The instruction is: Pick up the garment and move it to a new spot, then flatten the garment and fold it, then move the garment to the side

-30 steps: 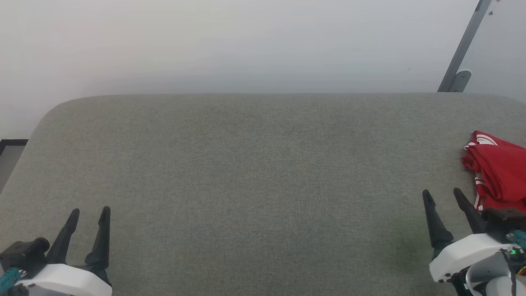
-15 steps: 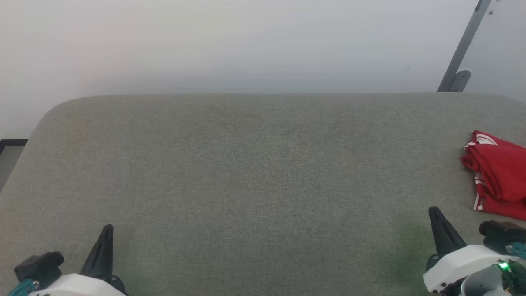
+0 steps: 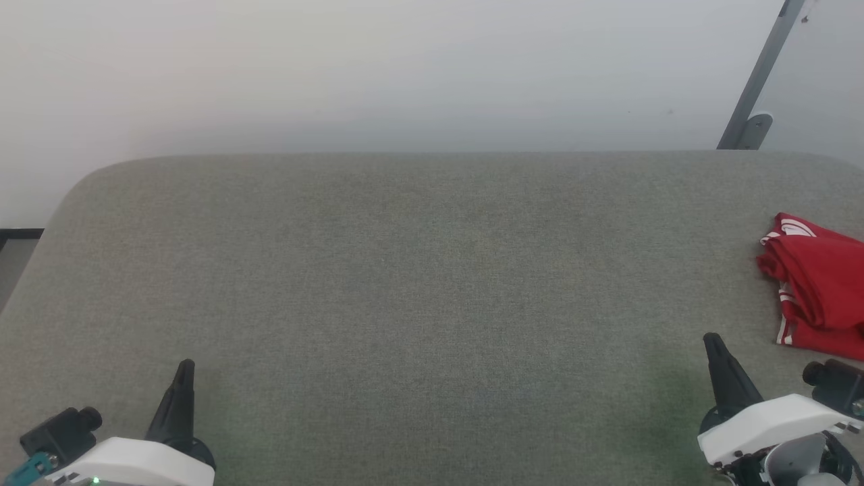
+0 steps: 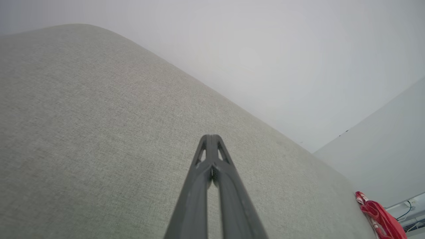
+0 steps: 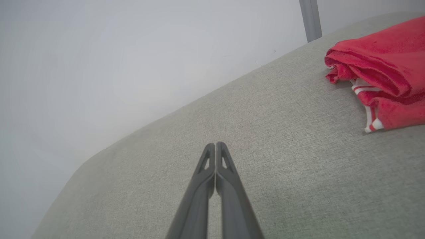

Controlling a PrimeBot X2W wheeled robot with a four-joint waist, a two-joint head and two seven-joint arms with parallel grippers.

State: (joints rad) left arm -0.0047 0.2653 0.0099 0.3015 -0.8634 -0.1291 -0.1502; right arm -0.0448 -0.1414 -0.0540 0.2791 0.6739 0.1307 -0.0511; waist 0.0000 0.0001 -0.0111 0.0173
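Note:
The garment (image 3: 820, 287) is a folded red shirt with white-striped trim, lying at the right edge of the grey table (image 3: 432, 270); part of it runs out of the head view. It lies up and to the right in the right wrist view (image 5: 385, 76) and as a small red bundle far off in the left wrist view (image 4: 380, 215). My right gripper (image 3: 714, 347) rests shut near the front right, left of and nearer than the garment, holding nothing (image 5: 215, 146). My left gripper (image 3: 183, 371) is shut and empty at the front left (image 4: 210, 137).
A pale wall rises behind the table. A grey metal strut (image 3: 759, 81) leans at the back right corner. The table's rounded far-left corner (image 3: 88, 179) drops to a dark floor strip (image 3: 20, 236).
Both grippers went from open to shut and sank slightly. The right gripper closed beside the garment, which stayed put.

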